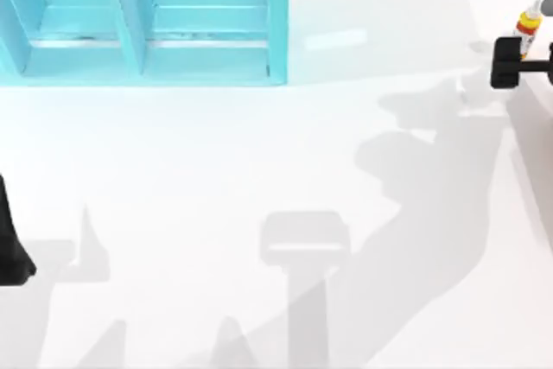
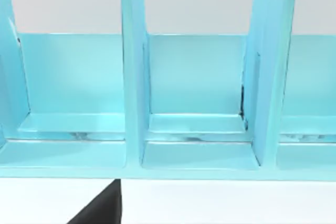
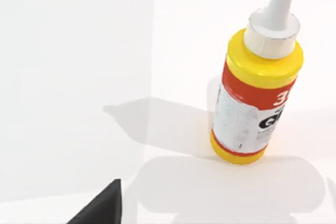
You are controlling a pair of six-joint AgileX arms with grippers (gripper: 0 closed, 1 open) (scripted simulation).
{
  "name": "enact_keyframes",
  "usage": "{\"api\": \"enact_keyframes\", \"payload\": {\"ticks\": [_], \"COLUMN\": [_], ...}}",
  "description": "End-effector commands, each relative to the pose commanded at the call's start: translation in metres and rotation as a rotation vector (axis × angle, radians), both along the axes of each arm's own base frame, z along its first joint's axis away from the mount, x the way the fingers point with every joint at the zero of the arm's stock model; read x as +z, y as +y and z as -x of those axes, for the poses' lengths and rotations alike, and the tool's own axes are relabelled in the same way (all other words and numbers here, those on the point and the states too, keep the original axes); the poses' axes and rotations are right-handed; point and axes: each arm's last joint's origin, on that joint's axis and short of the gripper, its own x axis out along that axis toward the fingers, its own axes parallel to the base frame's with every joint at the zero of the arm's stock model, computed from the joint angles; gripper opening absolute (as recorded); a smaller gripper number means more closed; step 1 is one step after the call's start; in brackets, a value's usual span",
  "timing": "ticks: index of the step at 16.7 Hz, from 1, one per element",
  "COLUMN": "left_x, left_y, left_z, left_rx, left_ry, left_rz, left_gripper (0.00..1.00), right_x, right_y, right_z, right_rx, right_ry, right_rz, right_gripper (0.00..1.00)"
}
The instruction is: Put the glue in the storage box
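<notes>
The glue is a small yellow bottle with a white tapered cap, standing upright on the white table at the far right edge. In the right wrist view the glue shows its white-and-red label, with nothing around it. My right gripper hovers just in front of the bottle, apart from it. The storage box, turquoise with upright dividers, sits at the back left. In the left wrist view the storage box shows its compartments with nothing in them. My left gripper is parked at the table's left edge.
White table lies open between the box and the bottle, crossed only by grey shadows of the arms. The bottle stands close to the table's right edge.
</notes>
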Motion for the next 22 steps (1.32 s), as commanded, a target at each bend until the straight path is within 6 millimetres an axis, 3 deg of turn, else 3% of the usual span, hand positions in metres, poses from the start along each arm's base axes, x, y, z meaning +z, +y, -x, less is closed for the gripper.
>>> {"api": "enact_keyframes", "payload": {"ticks": [3,8,17,22], "left_x": [0.0,0.0,0.0,0.0], "left_y": [0.0,0.0,0.0,0.0], "left_z": [0.0,0.0,0.0,0.0], "left_rx": [0.0,0.0,0.0,0.0], "left_ry": [0.0,0.0,0.0,0.0], "left_rz": [0.0,0.0,0.0,0.0], "left_gripper": [1.0,1.0,1.0,1.0], "right_x": [0.001,0.006,-0.04,-0.048], "right_y": [0.001,-0.013,-0.003,-0.002], "right_z": [-0.002,-0.031,-0.082,-0.088], "right_rx": [0.003,0.0,0.0,0.0], "right_ry": [0.005,0.0,-0.004,0.0], "right_rz": [0.0,0.0,0.0,0.0], "right_gripper": [1.0,1.0,1.0,1.0]}}
